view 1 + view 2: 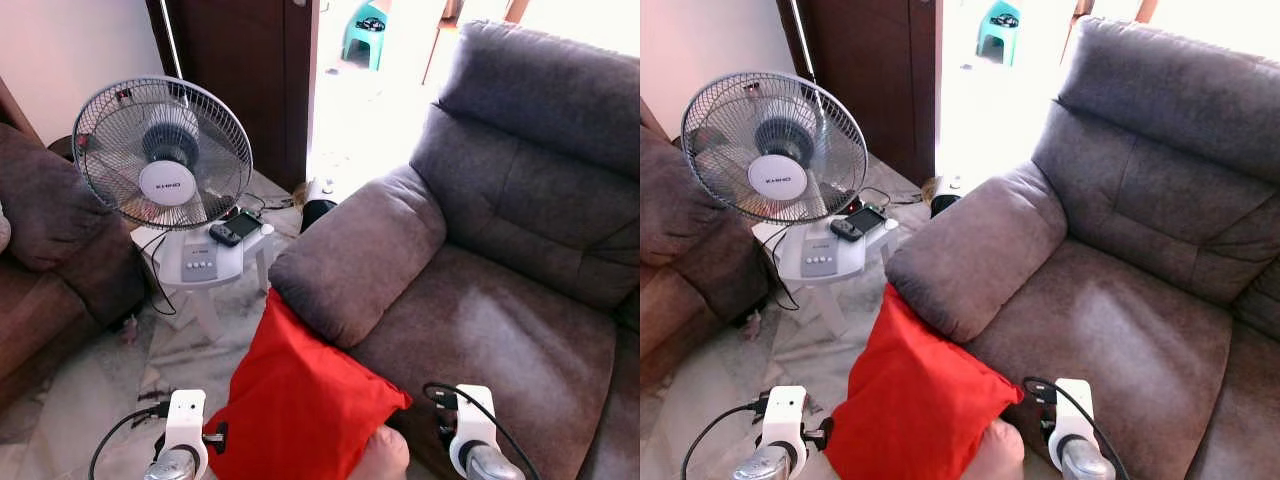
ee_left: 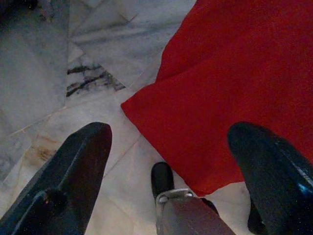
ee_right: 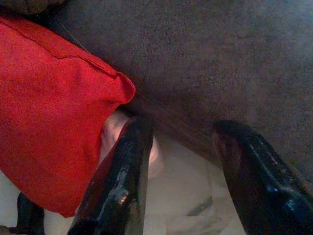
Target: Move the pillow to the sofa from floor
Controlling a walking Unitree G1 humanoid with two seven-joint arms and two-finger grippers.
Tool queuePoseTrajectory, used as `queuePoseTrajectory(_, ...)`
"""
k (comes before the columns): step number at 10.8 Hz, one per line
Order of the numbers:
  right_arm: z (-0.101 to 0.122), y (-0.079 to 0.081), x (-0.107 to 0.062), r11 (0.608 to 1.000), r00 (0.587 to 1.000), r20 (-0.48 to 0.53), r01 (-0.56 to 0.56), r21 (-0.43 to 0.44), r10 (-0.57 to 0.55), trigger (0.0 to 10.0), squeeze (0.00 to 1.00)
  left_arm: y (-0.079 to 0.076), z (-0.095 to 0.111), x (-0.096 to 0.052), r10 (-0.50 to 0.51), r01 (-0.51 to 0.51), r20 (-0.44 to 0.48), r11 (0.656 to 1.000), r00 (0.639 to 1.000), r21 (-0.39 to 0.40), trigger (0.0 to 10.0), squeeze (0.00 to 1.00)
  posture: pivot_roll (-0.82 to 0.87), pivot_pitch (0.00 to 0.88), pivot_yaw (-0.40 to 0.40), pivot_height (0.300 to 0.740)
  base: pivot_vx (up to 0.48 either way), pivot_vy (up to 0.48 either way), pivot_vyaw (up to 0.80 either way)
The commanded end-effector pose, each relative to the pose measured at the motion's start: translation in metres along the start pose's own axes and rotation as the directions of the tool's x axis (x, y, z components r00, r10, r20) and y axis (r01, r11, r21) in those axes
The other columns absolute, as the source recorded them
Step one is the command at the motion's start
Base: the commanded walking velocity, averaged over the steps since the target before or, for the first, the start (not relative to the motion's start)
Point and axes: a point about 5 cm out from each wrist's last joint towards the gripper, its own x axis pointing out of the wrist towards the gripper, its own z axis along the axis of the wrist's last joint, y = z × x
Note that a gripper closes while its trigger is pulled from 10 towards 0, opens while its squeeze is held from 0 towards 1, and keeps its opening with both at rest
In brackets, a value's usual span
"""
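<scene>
A white electric fan [image 1: 165, 155] with a round wire cage stands at the upper left of the frame on a small white table [image 1: 205, 262]. Beside the fan's base on that table lie a dark phone [image 1: 241, 224] and a black remote [image 1: 223, 235]. A black cord [image 1: 153, 275] hangs from the table down to the marble floor [image 1: 90, 385]. Behind stands a dark wooden door [image 1: 250, 70]. In the bright doorway at the top centre sits a teal plastic stool [image 1: 366, 30]. A brown couch [image 1: 50, 250] fills the left edge.

Red pillow [image 1: 300, 405], grey-brown sofa [image 1: 500, 300], white fan [image 1: 165, 160], grey-veined marble floor [image 1: 90, 390]
</scene>
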Motion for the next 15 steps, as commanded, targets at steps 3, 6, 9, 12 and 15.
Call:
queuePoseTrajectory(3, 0.0019, 0.0031, 0.0006, 1.0, 1.0, 0.003, -0.017, -0.022, 0.017, 10.0, 0.0, -0.0017, -0.0008, 0.0, 0.002, -0.002, -0.003, 1.0, 1.0, -0.005, 10.0, 0.0, 0.04, 0.024, -0.069, 0.684, 0.0, 0.0, 0.0)
queuePoseTrajectory(6, 0.0023, 0.0032, 0.0006, 0.999, 1.0, 0.004, -0.019, -0.028, 0.019, 10.0, 0.0, -0.0017, -0.0006, 0.0, 0.004, -0.004, -0.003, 1.0, 1.0, -0.006, 10.0, 0.0, 0.04, 0.029, -0.069, 0.684, 0.0, 0.0, 0.0)
queuePoseTrajectory(9, 0.0027, 0.0054, 0.0006, 0.999, 0.999, 0.012, -0.03, -0.024, 0.031, 10.0, 0.0, -0.0018, -0.0021, -0.0004, 0.004, -0.004, -0.005, 1.0, 1.0, -0.006, 10.0, 0.0, 0.04, 0.02, -0.069, 0.639, 0.0, 0.0, 0.0)
queuePoseTrajectory(12, 0.0014, 0.005, 0.0004, 0.999, 1.0, 0.009, -0.018, -0.043, 0.018, 10.0, 0.0, -0.0026, -0.0036, -0.0009, 0.0, 0.0, -0.009, 1.0, 1.0, -0.003, 10.0, 0.0, 0.04, 0.002, -0.068, 0.639, 0.0, 0.0, 0.0)
queuePoseTrajectory(15, 0.0, 0.0049, -0.0001, 0.999, 1.0, 0.011, -0.024, -0.041, 0.024, 10.0, 0.0, -0.0038, -0.0045, -0.0011, -0.005, 0.005, -0.011, 1.0, 1.0, 0.002, 10.0, 0.0, 0.04, 0.0, -0.07, 0.639, 0.0, 0.0, 0.0)
